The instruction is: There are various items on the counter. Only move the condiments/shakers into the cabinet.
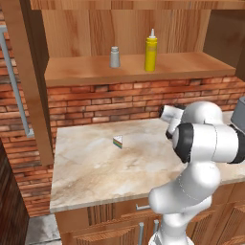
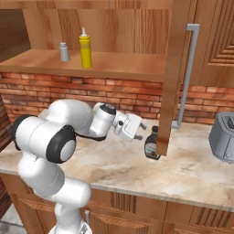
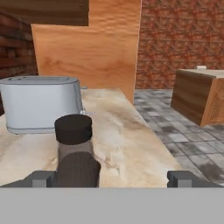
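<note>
Two condiments, the shaker [image 1: 115, 57] and squeeze bottle [image 1: 151, 50], stand on the cabinet [image 1: 129, 69] shelf; our dark bottle [image 2: 152, 143] waits on the table [image 2: 192, 173]. Our claw [image 2: 140, 130] is spread wide just beside it, off-centre, so closing now could tip it toward the toaster [image 2: 224, 137].

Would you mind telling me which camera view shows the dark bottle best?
The hand view: the dark bottle stands close ahead, black cap and body plain. The right base view shows it small, beside the cabinet door's lower edge. In the left base view the arm hides it.
</note>
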Motion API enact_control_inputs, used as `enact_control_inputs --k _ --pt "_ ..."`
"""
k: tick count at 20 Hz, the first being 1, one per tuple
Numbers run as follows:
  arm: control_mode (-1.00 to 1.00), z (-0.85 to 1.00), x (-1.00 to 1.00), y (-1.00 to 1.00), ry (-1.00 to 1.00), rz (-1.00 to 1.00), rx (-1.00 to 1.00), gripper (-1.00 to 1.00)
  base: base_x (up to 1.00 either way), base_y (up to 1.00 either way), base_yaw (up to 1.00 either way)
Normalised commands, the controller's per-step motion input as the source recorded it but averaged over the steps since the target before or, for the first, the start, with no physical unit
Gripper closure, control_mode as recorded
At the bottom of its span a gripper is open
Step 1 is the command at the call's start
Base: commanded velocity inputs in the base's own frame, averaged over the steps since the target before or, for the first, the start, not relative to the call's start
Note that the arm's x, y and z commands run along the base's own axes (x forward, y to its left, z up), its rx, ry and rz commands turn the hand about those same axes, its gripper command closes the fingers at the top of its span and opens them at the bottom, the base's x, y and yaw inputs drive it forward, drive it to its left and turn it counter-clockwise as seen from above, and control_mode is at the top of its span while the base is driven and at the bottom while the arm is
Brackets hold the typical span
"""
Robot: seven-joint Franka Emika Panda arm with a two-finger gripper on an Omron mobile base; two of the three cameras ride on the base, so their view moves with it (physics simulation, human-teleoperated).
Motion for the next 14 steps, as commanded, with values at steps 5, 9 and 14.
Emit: enact_control_inputs --k 5,9,14 --pt "-1.0 -0.2 0.18 0.0 0.09 0.0 -0.03 -1.0 0.0 0.0 0.0" --pt "-1.0 -0.19 0.0 -0.01 0.03 0.0 0.0 -1.0 0.0 0.0 0.0" --pt "-1.0 -0.15 0.0 -0.06 0.0 0.0 0.0 -1.0 0.0 0.0 0.0"
